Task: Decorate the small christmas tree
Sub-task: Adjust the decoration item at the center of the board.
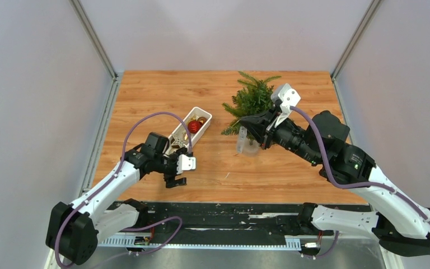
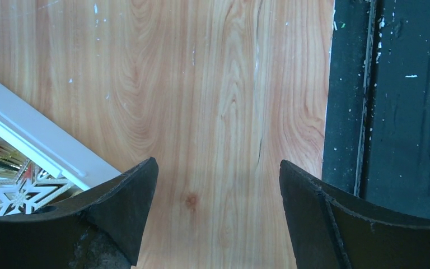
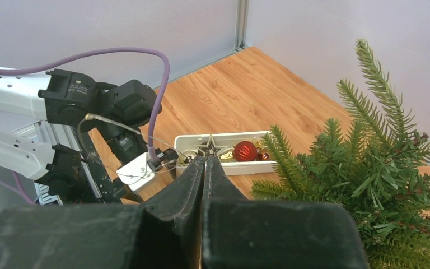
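Note:
The small christmas tree point(image 1: 252, 100) stands in a clear base point(image 1: 248, 147) at the right middle of the wooden table; it also shows in the right wrist view point(image 3: 369, 168). A white tray point(image 1: 208, 120) holds a red ball point(image 1: 194, 126), gold ornaments and a star point(image 3: 208, 147). My left gripper point(image 1: 176, 180) is open and empty above bare wood just past the tray's near end point(image 2: 217, 162). My right gripper point(image 1: 246, 121) is shut with nothing visible between its fingers, beside the tree's left lower branches point(image 3: 206, 158).
The black rail point(image 2: 386, 101) at the table's near edge lies in front of the left gripper. The tray's corner point(image 2: 33, 134) with a white star ornament point(image 2: 19, 193) sits behind it. Grey walls enclose the table on three sides.

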You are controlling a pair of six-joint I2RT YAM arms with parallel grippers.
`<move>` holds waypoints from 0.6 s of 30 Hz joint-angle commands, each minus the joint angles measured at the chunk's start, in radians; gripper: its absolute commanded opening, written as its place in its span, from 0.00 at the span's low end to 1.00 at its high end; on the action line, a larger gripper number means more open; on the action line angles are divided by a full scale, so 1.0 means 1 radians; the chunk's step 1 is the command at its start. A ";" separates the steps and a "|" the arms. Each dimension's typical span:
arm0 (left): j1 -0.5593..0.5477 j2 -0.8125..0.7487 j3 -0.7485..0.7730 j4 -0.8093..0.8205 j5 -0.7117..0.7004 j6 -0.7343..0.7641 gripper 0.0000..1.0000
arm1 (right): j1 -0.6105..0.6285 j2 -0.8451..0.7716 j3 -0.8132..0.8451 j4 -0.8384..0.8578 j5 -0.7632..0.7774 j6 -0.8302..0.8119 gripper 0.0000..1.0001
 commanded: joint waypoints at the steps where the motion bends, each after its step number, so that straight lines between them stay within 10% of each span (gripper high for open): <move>1: 0.001 0.008 0.005 0.049 0.003 -0.012 0.87 | -0.004 -0.016 -0.005 0.011 0.002 -0.007 0.00; 6: 0.000 0.057 -0.001 0.055 -0.063 -0.014 0.70 | -0.004 -0.029 -0.009 0.010 0.013 -0.008 0.00; 18: -0.001 0.136 -0.050 0.170 -0.041 -0.065 0.68 | -0.003 -0.042 -0.011 0.010 0.021 -0.013 0.00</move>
